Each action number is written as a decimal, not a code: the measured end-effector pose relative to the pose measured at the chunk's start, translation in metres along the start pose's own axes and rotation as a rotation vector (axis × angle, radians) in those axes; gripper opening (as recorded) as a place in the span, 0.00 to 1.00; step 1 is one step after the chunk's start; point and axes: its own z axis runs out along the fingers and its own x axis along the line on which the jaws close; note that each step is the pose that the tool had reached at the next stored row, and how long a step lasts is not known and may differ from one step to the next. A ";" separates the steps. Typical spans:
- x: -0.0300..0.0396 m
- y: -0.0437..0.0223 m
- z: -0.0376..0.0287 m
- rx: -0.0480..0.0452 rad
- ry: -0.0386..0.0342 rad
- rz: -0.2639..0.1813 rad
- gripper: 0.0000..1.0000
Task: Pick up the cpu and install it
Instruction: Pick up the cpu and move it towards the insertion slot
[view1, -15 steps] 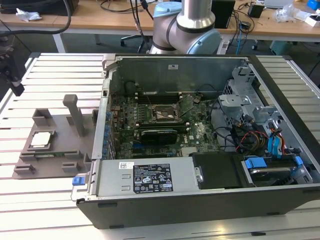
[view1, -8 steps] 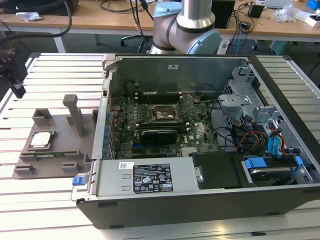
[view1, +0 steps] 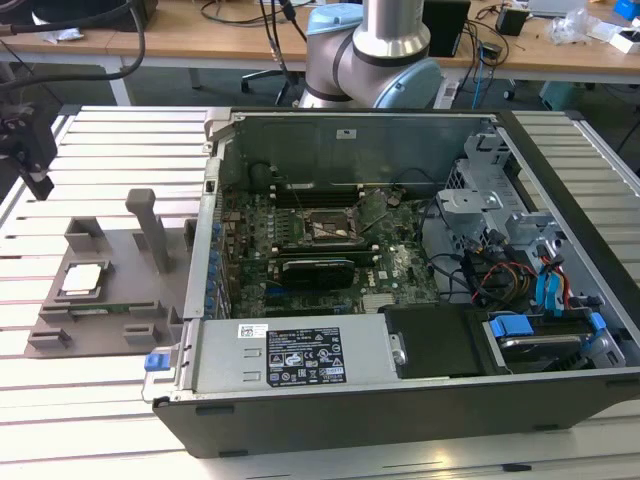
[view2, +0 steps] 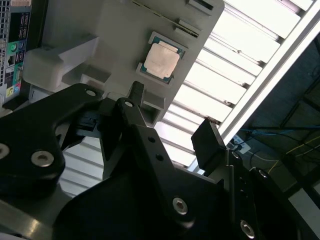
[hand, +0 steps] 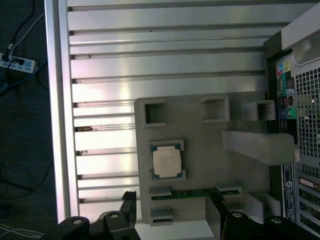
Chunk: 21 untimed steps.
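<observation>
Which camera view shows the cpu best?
The first wrist view: it looks straight down on the cpu, whole, seated in its grey tray. The second wrist view shows the cpu slanted; the exterior view shows it from afar, obliquely.

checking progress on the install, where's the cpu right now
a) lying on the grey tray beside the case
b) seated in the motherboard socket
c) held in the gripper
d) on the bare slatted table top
a: the cpu lies flat in a recess of the grey tray, outside the computer case, and the gripper is open with nothing in it.
</observation>
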 end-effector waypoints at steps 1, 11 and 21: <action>0.0000 0.0000 0.0006 0.0000 0.0000 0.000 0.66; 0.0002 0.0001 0.0087 0.0000 0.0000 0.000 0.66; 0.0004 0.0001 0.0169 0.0000 0.0000 0.000 0.66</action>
